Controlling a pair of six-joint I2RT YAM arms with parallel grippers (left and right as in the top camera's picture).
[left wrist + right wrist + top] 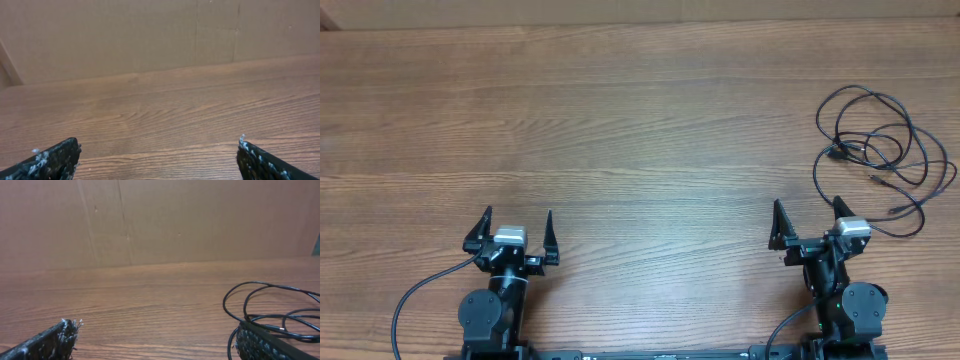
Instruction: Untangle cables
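Observation:
The cables (882,152) are thin black cords tangled in loose loops on the wooden table at the far right, with small plugs near the middle of the tangle. They also show in the right wrist view (272,311), at the right, partly behind my right finger. My right gripper (810,213) is open and empty, just below and left of the tangle; it also shows in the right wrist view (157,330). My left gripper (515,220) is open and empty at the near left, far from the cables; its fingertips frame bare table in the left wrist view (159,150).
The wooden table (620,120) reaches a brown cardboard wall (150,35) at the back. A thicker black arm cable (420,295) curves beside the left arm's base. The tangle lies close to the table's right edge.

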